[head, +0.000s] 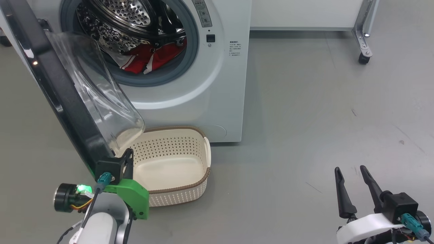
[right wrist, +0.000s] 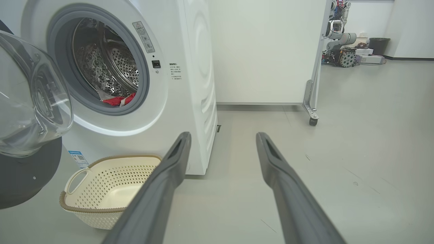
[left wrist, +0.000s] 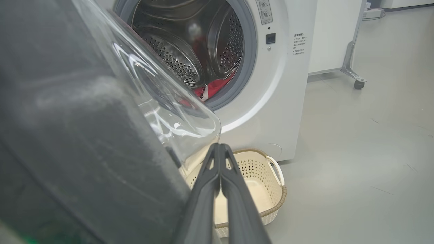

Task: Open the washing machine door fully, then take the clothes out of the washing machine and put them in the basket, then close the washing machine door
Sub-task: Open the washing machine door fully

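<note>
A white front-loading washer stands on a smooth grey floor, its front panel gently curved and glossy. The door is swung open to the robot's left: a wide black glossy ring with a clear, bulging glass bowl at its centre. The bowl hangs just above the left end of the basket.

Inside, the steel drum is shiny and dotted with small holes, and a thick grey rubber gasket rings its mouth. The clothes lie crumpled at the bottom of the drum, close to the gasket: soft red fabric with white striped trim.

The basket sits on the floor just in front of the washer's base. It is cream plastic, rounded-rectangular, its walls pierced with rows of holes, with a brown woven-look rim, a looped side handle and a smooth bare bottom. A small blue sticker marks the washer low down, behind the basket.

The left jaws are clenched, with nothing visible between them; the two long dark fingers are pressed together, just beside the lower edge of the door and over the basket's near left corner. Whether they touch the door cannot be told. The right jaws are released, with matt tapered fingers spread wide, well to the right above bare floor.
</note>
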Motion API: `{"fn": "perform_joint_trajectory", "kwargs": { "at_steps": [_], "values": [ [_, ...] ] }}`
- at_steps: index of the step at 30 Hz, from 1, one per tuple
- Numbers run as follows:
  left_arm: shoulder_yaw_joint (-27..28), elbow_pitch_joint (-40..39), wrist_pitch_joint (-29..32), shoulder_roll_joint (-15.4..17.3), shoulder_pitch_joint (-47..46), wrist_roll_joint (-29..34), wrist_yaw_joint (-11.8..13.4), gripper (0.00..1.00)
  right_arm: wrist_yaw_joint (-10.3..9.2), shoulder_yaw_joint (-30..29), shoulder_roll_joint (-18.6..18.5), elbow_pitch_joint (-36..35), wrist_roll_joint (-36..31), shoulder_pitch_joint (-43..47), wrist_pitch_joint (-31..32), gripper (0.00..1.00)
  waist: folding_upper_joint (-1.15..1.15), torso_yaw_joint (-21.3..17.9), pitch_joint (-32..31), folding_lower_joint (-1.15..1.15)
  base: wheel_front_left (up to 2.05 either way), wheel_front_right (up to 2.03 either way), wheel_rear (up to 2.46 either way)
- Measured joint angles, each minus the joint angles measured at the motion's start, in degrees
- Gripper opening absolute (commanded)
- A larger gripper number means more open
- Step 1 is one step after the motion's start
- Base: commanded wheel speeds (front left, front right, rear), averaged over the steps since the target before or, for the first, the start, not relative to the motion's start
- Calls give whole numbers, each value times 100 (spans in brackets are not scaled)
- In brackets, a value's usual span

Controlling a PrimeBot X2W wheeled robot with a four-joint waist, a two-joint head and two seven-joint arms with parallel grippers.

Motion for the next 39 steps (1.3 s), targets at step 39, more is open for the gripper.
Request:
{"fn": "perform_joint_trajectory", "kwargs": {
  "at_steps": [39],
  "values": [
    [536, 435, -460, -69, -171, -382, 142, 0, 200, -230, 100, -1, -209, 112, 0, 100, 0, 1212, 177, 0, 0, 0, 0]
  ]
}}
